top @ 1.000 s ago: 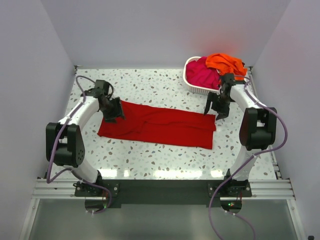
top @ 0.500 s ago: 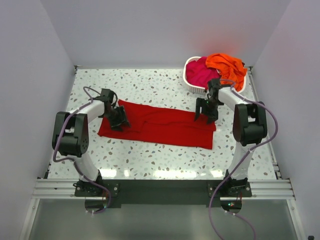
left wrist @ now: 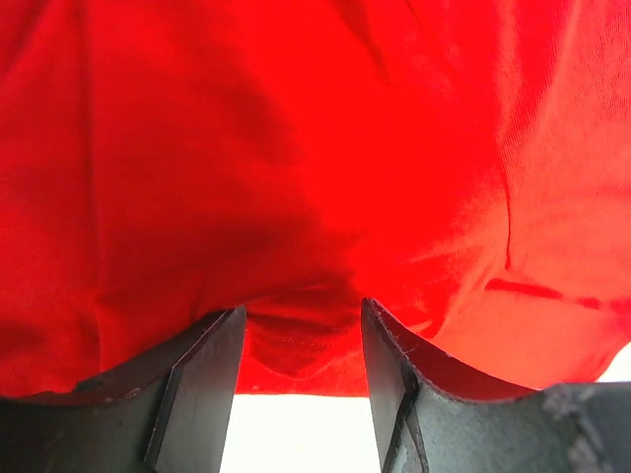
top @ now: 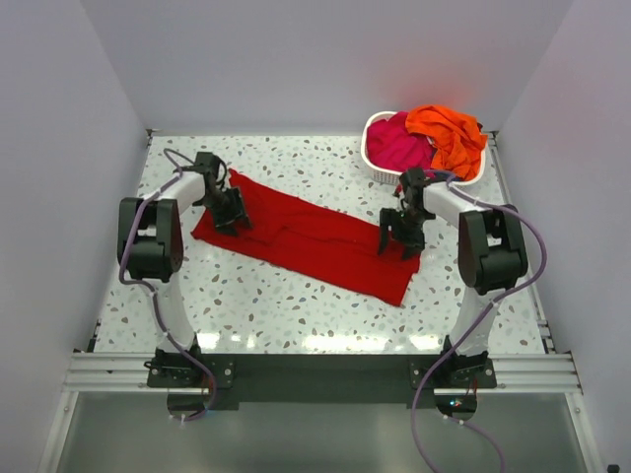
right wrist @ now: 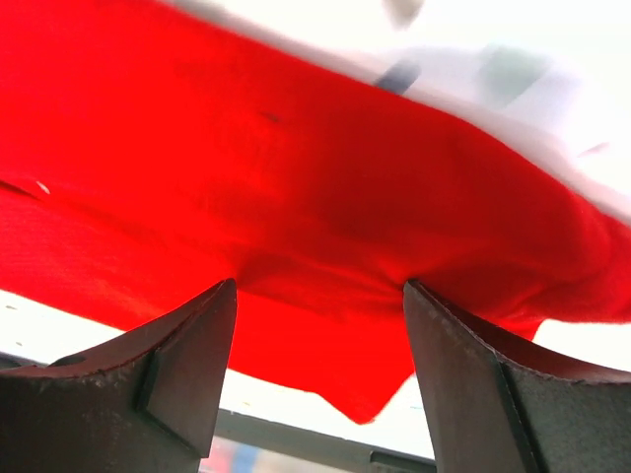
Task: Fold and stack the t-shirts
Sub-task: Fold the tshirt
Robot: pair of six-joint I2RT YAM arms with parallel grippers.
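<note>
Two grippers are pressed onto the deep red t-shirt (top: 308,236), laid flat mid-table: the left gripper (top: 229,210) at its left end, the right gripper (top: 399,233) at its right end, each with cloth bunched between parted fingers. Farther right, magenta t-shirt (top: 396,145) and orange t-shirt (top: 449,131) are heaped in the white basket (top: 386,173).

I count three t-shirts in all: one deep red t-shirt (top: 315,241) spread on my desk (top: 296,305), plus one magenta-pink t-shirt (top: 394,146) and one bright orange t-shirt (top: 449,133) heaped together. One white basket (top: 380,169) holds that pair. I have two arms, each ending in one pincer.
</note>
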